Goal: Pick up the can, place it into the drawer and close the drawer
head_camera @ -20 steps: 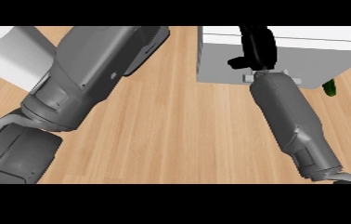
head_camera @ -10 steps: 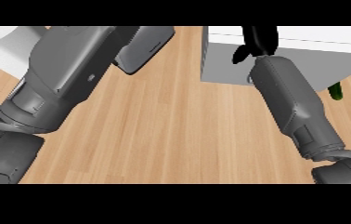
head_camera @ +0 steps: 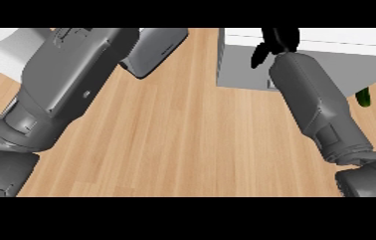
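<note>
Black right hand (head_camera: 277, 41) sits over the white drawer (head_camera: 238, 67), which lies under it — whether it holds anything cannot be told. No can shows; left forearm (head_camera: 70, 84) is well apart — right is nearer.

Drawer (head_camera: 239, 67): white top, grey front face, at far right of wooden table (head_camera: 183, 134); open/closed unclear.

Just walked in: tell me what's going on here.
The right hand is at the white drawer unit at the far right of the counter. No can shows, so I cannot tell whether it is held or stowed. The left forearm crosses the left side, its hand out of view.
</note>
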Action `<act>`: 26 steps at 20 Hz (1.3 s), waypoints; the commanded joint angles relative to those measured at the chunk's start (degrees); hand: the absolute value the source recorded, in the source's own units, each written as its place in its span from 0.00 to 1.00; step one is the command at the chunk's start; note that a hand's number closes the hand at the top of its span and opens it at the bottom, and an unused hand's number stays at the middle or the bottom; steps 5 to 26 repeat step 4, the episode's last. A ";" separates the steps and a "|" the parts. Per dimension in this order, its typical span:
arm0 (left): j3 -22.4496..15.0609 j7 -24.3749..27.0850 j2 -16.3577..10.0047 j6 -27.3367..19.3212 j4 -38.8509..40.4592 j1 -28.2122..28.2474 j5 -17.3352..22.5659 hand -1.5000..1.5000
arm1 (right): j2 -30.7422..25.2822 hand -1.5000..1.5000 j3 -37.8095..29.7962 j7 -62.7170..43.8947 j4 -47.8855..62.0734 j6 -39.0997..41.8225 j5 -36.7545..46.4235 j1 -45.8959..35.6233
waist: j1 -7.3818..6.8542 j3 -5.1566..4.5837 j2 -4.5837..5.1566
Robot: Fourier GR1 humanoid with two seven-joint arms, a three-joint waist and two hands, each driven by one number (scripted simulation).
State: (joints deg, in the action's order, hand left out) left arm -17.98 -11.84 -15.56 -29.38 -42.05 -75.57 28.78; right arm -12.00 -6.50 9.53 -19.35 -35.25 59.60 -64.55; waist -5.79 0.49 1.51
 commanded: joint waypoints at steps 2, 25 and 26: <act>-0.56 -0.87 -1.47 1.00 -4.93 4.24 0.17 0.00 | 1.75 0.00 -5.03 1.87 -1.18 -0.06 -5.62 -6.04 | -1.83 -0.40 -0.79; -0.15 -1.39 -2.88 0.90 -8.03 6.18 0.59 0.00 | 2.74 0.00 -5.70 3.70 -1.32 -2.82 -6.20 -4.00 | -1.99 -0.41 -0.95; -0.15 -1.39 -2.88 0.90 -8.03 6.18 0.59 0.00 | 2.74 0.00 -5.70 3.70 -1.32 -2.82 -6.20 -4.00 | -1.99 -0.41 -0.95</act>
